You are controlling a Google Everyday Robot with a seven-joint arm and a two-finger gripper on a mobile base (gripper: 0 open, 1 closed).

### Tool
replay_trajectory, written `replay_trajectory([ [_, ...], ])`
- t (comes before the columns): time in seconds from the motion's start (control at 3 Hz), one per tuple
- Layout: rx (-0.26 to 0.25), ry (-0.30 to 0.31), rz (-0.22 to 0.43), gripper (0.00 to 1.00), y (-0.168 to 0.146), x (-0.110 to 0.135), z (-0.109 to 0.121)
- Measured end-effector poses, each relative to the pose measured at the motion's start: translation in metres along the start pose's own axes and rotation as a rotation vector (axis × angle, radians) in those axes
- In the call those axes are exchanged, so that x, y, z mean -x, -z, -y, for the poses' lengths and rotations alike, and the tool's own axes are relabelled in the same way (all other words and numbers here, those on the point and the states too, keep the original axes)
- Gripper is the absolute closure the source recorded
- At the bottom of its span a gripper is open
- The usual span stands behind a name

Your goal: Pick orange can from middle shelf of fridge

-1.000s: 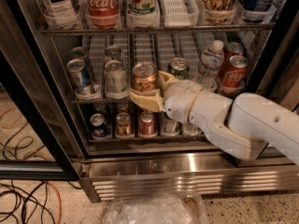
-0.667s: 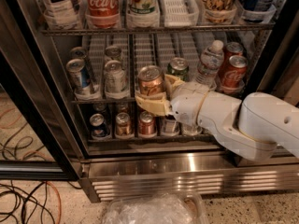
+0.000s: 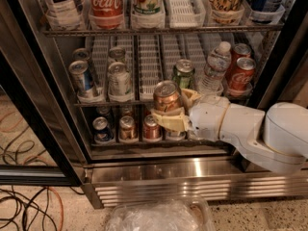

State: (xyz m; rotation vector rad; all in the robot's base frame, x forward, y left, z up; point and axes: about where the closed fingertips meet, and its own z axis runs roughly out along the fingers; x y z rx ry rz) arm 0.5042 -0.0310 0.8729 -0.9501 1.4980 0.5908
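Inside the open fridge (image 3: pixel 159 170), we count seven cans and one water bottle (image 3: pixel 214 67) on the middle shelf (image 3: pixel 149 64). From the left these are two blue-and-silver cans (image 3: pixel 82 77) in one lane, two silver cans (image 3: pixel 119 78) in the next, then bare white lane guides. Further right come a single green can (image 3: pixel 184 72), the bottle, and two red Coca-Cola cans (image 3: pixel 240 71) at the far right.

There is one orange can (image 3: pixel 167 95), at the shelf's front edge, just left of and in front of the green can. It leans a little to the left, with its silver top and pull tab facing up. Whether its base rests on the rack we cannot tell, as a finger hides it.

The gripper (image 3: pixel 173 109) reaches in from the right on a white arm (image 3: pixel 250 129). Its cream fingers (image 3: pixel 169 121) pinch the orange can from either side. The arm crosses in front of the lower rack's right end.

Several small cans (image 3: pixel 126 127) show on that lower rack, left of the arm. Large bottles (image 3: pixel 105 4) line the rack above. Cables (image 3: pixel 29 201) trail over the floor at left, and clear plastic (image 3: pixel 154 218) lies below the louvred base grille (image 3: pixel 192 189).
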Motion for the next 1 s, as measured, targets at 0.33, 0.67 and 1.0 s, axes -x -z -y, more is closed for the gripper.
replay_trajectory([
  [0.33,0.045,0.007,-0.019,1.00,0.014,-0.006,-0.010],
  [0.67,0.088,0.032,-0.015,1.00,0.031,0.005,-0.035],
  [1.0,0.088,0.032,-0.015,1.00,0.032,0.005,-0.036],
])
